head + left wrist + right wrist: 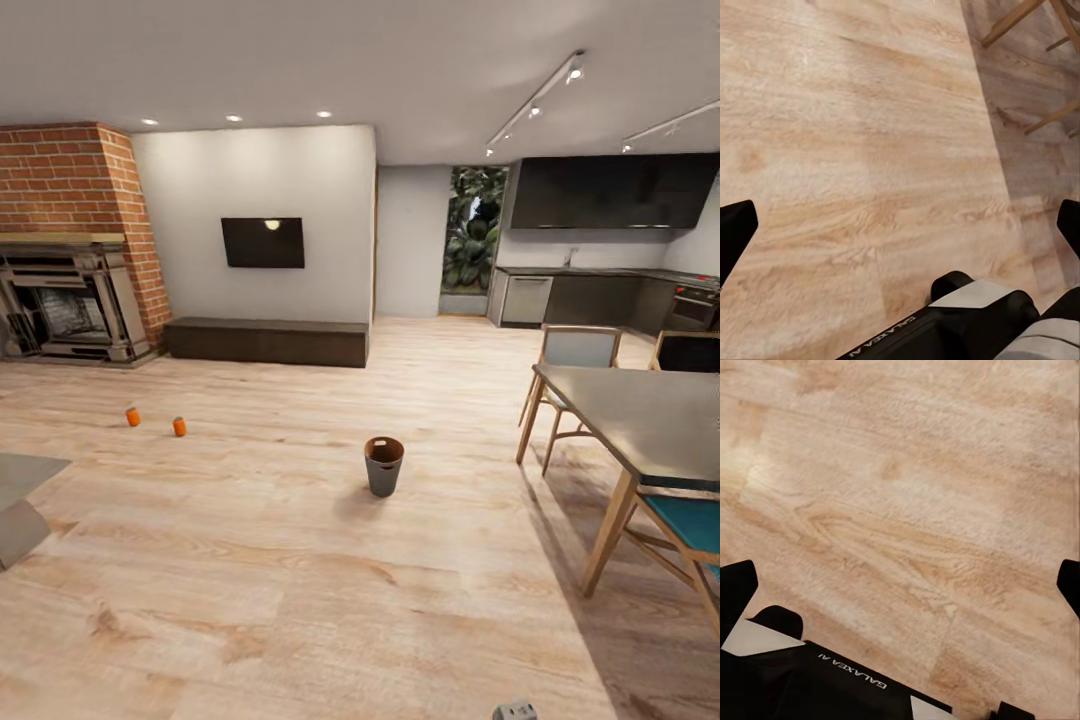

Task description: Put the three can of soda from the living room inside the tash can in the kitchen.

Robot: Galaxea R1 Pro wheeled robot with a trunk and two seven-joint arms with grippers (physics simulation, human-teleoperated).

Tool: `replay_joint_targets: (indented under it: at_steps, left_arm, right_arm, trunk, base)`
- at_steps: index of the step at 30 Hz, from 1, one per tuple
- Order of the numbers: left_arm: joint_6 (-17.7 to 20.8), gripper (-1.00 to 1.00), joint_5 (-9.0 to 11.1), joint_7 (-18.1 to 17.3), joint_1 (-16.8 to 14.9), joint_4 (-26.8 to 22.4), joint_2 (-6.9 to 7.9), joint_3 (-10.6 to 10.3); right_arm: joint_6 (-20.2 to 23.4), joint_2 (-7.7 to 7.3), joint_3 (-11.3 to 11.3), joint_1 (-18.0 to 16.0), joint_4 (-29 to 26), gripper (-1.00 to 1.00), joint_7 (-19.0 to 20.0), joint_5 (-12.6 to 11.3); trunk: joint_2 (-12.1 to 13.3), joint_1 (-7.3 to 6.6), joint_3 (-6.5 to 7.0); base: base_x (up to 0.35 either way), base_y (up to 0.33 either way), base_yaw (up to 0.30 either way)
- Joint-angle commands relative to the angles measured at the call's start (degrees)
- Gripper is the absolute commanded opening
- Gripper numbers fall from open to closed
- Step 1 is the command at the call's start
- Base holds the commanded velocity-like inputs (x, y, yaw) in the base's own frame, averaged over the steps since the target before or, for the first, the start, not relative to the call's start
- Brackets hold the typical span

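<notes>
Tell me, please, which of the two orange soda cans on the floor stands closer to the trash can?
The right-hand orange can: it stands nearer the trash can, while the other orange can sits farther left, toward the brick fireplace.

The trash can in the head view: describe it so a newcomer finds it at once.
Start at the brick fireplace and cross the plank floor toward the dining table. The trash can stands alone between them: dark grey, tapered, copper-brown rim, far bigger than the two orange cans left of it.

Left pincer [900, 225]: black fingertips [735, 229] spread wide apart, nothing between, pointing down at floor. Right pincer [900, 585]: fingertips [736, 585] equally wide apart, nothing held, aimed downward. Dark wrist housing with white panel visible beneath each.
</notes>
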Motion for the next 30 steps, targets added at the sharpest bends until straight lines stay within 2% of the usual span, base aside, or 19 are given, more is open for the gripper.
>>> replay_joint_targets:
  at_steps: [1,17,30]
  left_arm:
    - [0.00,1.00,0.00,0.00,0.00,0.00,0.00,-0.01]
    - [0.00,1.00,0.00,-0.01,0.00,0.01,0.00,-0.03]
    - [0.00,1.00,0.00,0.00,0.00,0.03,0.00,-0.03]
  right_arm:
    - [0.00,0.00,0.00,0.00,0.02,1.00,-0.05,0.00]
    - [-0.08,0.00,0.00,0.05,0.06,1.00,-0.28,0.00]
    - [-0.09,0.00,0.00,0.02,0.06,1.00,-0.31,0.00]
  trunk:
    - [0.00,0.00,0.00]
    - [0.00,0.00,0.00]
    - [0.00,0.00,0.00]
  base:
    - [0.342,-0.118,-0.079]
    - [0.346,-0.027,-0.010]
    - [0.347,0.000,0.207]
